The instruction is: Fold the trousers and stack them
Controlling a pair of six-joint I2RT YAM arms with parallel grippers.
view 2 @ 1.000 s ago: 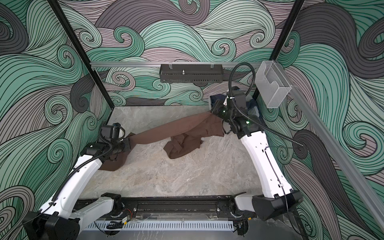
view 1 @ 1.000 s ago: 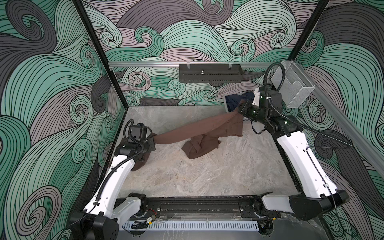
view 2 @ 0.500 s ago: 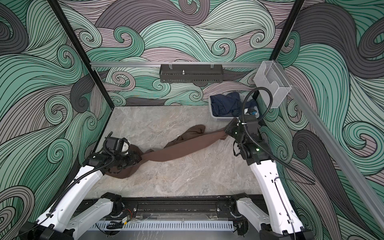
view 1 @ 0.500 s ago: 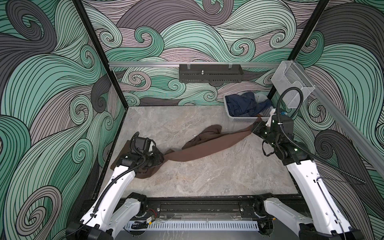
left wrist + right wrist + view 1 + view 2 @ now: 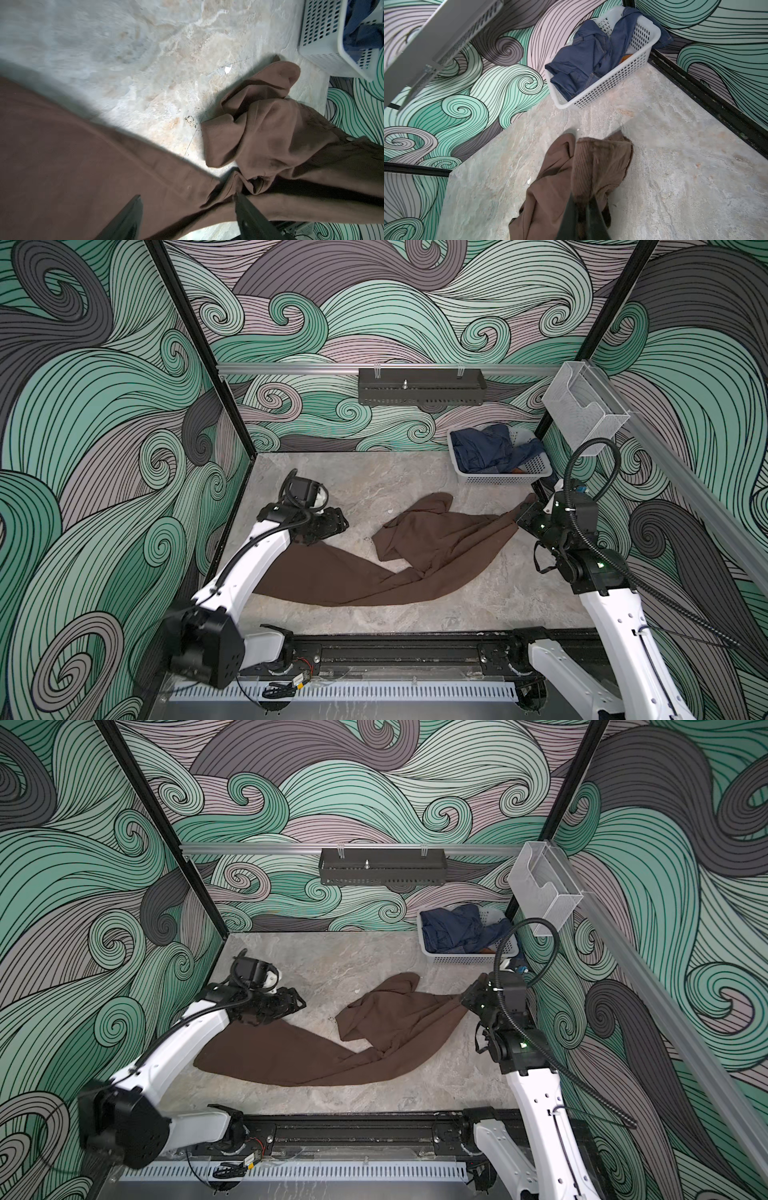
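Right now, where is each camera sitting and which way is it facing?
Top views: high behind the robot, looking down over the table; left arm, right arm, trousers and basket show.
Left wrist: on the left arm, facing past the open left gripper across the trousers to the basket; only its fingers show.
Right wrist: on the right arm, facing the basket's corner; the right gripper, shut on the trousers, shows.
Shared: both wrist views show trousers, basket, denim.

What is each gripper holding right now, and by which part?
Right gripper pinches the soft dark-brown trousers by a bunched end; left gripper is open, holding nothing.
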